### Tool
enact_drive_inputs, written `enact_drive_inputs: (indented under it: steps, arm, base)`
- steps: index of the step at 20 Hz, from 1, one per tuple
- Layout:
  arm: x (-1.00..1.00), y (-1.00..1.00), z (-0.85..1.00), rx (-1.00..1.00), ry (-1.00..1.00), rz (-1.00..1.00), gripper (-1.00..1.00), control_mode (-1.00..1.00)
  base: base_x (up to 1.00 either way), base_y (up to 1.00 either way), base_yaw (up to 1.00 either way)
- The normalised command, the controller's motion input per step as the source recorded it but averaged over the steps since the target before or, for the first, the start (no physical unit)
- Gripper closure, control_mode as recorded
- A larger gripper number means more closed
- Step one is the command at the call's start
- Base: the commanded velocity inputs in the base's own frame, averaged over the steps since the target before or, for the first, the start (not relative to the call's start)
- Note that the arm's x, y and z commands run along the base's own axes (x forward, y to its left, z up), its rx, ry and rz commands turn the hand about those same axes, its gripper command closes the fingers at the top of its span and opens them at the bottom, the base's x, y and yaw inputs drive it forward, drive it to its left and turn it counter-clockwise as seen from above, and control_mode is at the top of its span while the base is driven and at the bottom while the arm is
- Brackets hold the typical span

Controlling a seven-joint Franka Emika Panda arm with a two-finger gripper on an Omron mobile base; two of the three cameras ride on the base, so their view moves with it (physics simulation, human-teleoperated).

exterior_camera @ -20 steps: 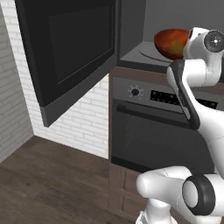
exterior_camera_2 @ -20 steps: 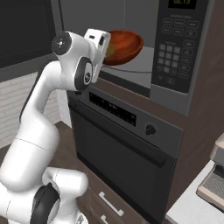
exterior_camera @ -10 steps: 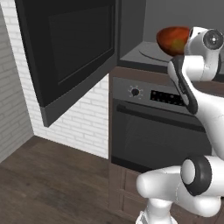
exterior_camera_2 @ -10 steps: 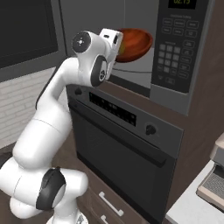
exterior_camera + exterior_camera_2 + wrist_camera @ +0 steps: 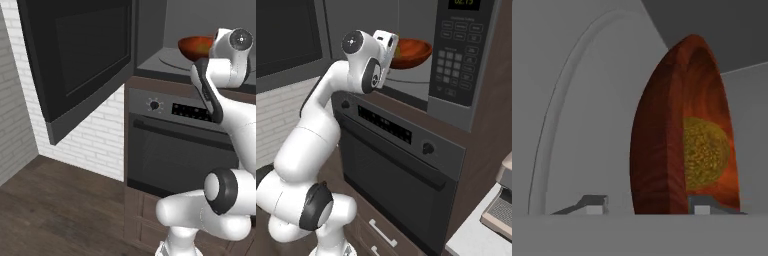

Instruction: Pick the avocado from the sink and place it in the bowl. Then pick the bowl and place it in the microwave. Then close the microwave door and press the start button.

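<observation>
While left base view looks past the arm: bowl (image 5: 197, 46) sits on microwave (image 5: 165, 30) floor back from front edge, ready for heating; microwave door (image 5: 80, 62) swung wide, not yet shut.
Right base view: gripper (image 5: 392, 47) at bowl's near rim; keypad right of cavity.
Hand view: fingertips (image 5: 699, 207) straddle bowl rim, gaps visible both sides, so jaws apart, releasing; avocado (image 5: 704, 152) inside bowl; turntable plate (image 5: 582, 125) under it.
</observation>
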Motion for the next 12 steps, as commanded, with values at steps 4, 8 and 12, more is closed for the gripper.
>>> enact_drive_inputs:
  steps: [4, 8, 12]
  arm:
    - [-0.05, 0.06, 0.00, -0.02, -0.20, 0.00, -1.00, -1.00]
    - [-0.46, 0.22, 0.00, 0.00, -0.31, 0.00, -1.00, -1.00]
    - [-0.46, 0.25, 0.00, 0.00, -0.13, 0.00, -1.00, -1.00]
  base:
    - [0.00, 0.00, 0.00]
    - [0.00, 0.00, 0.00]
    - [0.00, 0.00, 0.00]
